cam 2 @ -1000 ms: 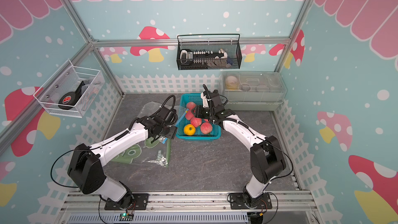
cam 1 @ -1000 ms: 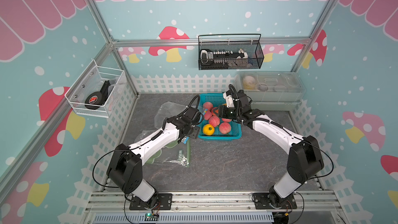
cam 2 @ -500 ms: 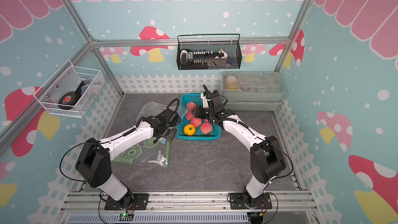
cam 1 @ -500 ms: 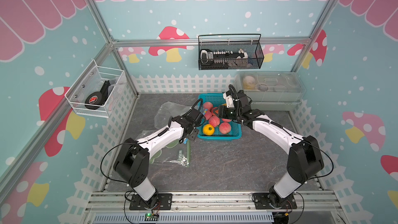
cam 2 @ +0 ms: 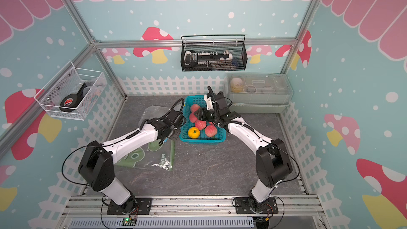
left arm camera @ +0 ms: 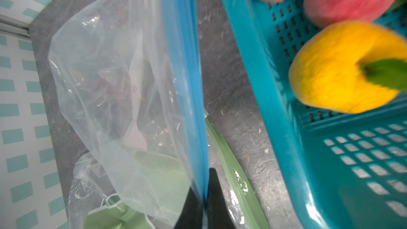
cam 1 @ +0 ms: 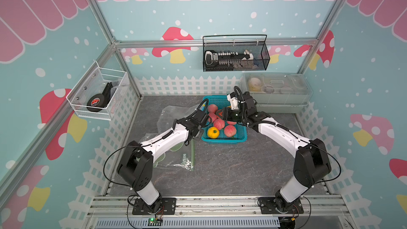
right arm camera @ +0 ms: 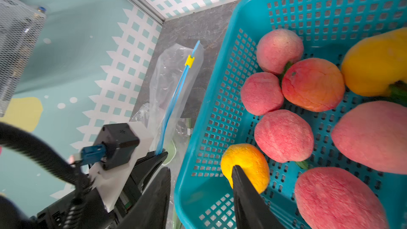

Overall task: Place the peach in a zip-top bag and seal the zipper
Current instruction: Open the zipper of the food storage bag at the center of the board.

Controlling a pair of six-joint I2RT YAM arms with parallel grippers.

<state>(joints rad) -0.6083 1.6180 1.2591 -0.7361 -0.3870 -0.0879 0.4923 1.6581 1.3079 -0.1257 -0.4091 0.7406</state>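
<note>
- Starting low-centre in both top views, closest to the arm bases: got a green-printed bag [cam 1: 176, 161] lying flat on the tabletop [cam 1: 231, 172], partly under the left arm.
- Just up-frame from that: got the left gripper [left arm camera: 203, 194] pinched fully together on the blue zipper strip [left arm camera: 182, 62] of the clear zip-top bag [left arm camera: 105, 73], right at the strip's near end.
- Following the strip away from those jaws in the right wrist view: runs up-frame to a yellow slider [right arm camera: 189, 61] at the far end. Can't swear the mouth is actually gaping, with see-through film and the two rails so close together.
- Right of the bag in both top views: teal basket [cam 1: 222, 140], its left wall roughly parallel to the zipper strip and just beside it.
- Inside that: several peaches [right arm camera: 284, 135] plus two yellow citrus-like fruits. No peach in the bag yet, none lifted.
- Over the middle of the basket: right gripper [right arm camera: 200, 169] hanging with jaws partway apart and nothing between them, one tip overlapping one of the yellow fruits in the right wrist view.
- Key bit for the next move: putting the nearest peach just right of and slightly up-frame from those jaws in that view, roundish, so no long axis to line up with. Easily the right arm's pick, with the left tied up holding the bag. Then probably a carry leftward over the rim to the bag mouth.
</note>
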